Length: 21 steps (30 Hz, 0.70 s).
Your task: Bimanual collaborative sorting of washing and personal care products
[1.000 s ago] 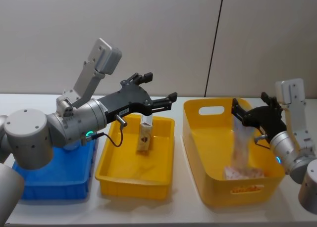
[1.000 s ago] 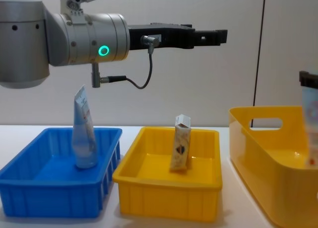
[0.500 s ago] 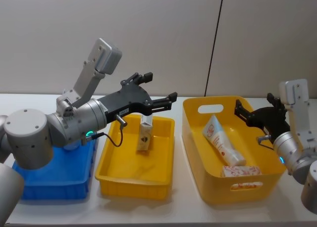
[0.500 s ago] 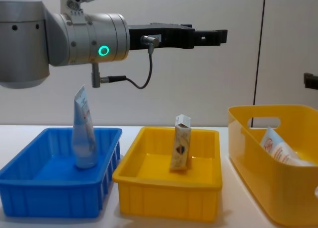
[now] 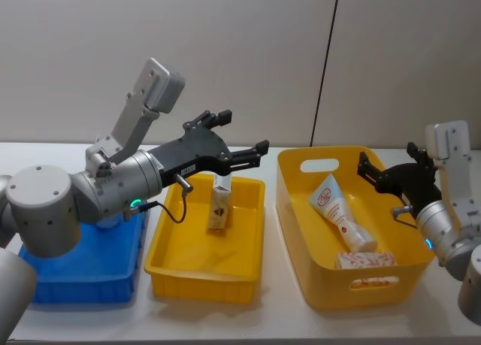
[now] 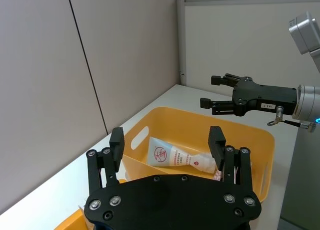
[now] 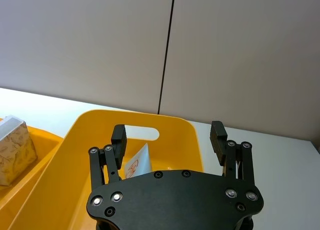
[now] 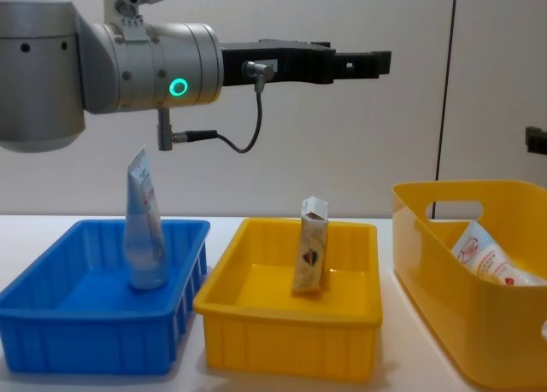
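Observation:
A white tube with a red round logo lies slanted in the large yellow bin, beside a white-and-orange carton. My right gripper hovers open and empty above the bin's right side. Another carton stands upright in the yellow tray. A pale tube stands in the blue bin. My left gripper hangs open and empty high above the tray.
The three containers stand in a row on a white table, blue bin at the left, yellow tray in the middle, large handled bin at the right. A grey wall runs close behind. The left arm's bulk spans over the blue bin.
The tube that hung blurred under my right gripper has dropped and now rests in the large yellow bin. The right gripper has drawn back slightly to the right. The left arm has not moved.

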Each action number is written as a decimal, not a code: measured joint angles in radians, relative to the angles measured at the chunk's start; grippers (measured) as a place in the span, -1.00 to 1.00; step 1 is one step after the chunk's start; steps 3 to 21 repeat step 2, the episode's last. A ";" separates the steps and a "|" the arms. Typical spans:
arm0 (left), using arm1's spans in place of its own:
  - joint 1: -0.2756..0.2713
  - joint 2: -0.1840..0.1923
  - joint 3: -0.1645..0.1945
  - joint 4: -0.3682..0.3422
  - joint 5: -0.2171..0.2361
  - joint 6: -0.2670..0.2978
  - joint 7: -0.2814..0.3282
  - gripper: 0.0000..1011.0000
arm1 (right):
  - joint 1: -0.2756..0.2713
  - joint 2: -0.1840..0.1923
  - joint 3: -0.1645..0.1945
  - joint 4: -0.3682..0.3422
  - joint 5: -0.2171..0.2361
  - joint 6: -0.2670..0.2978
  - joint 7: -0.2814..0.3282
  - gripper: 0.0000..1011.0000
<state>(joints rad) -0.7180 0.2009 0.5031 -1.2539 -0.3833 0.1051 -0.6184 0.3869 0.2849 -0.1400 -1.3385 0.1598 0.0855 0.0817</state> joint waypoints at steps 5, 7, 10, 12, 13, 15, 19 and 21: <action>0.000 0.000 0.000 0.000 0.000 0.000 0.000 0.98 | 0.000 0.000 0.000 0.000 0.000 0.000 0.000 0.98; 0.000 0.000 0.000 0.000 0.000 0.000 0.000 0.98 | 0.000 0.000 0.000 0.000 0.000 0.000 0.000 0.98; 0.000 0.000 0.000 0.000 0.000 0.000 0.000 0.98 | 0.000 0.000 0.000 0.000 0.000 0.000 0.000 0.98; 0.000 0.000 0.000 0.000 0.000 0.000 0.000 0.98 | 0.000 0.000 0.000 0.000 0.000 0.000 0.000 0.98; 0.000 0.000 0.000 0.000 0.000 0.000 0.000 0.98 | 0.000 0.000 0.000 0.000 0.000 0.000 0.000 0.98; 0.000 0.000 0.000 0.000 0.000 0.000 0.000 0.98 | 0.000 0.000 0.000 0.000 0.000 0.000 0.000 0.98; 0.000 0.000 0.000 0.000 0.000 0.000 0.000 0.98 | 0.000 0.000 0.000 0.000 0.000 0.000 0.000 0.98; 0.000 0.000 0.000 0.000 0.000 0.000 0.000 0.98 | 0.000 0.000 0.000 0.000 0.000 0.000 0.000 0.98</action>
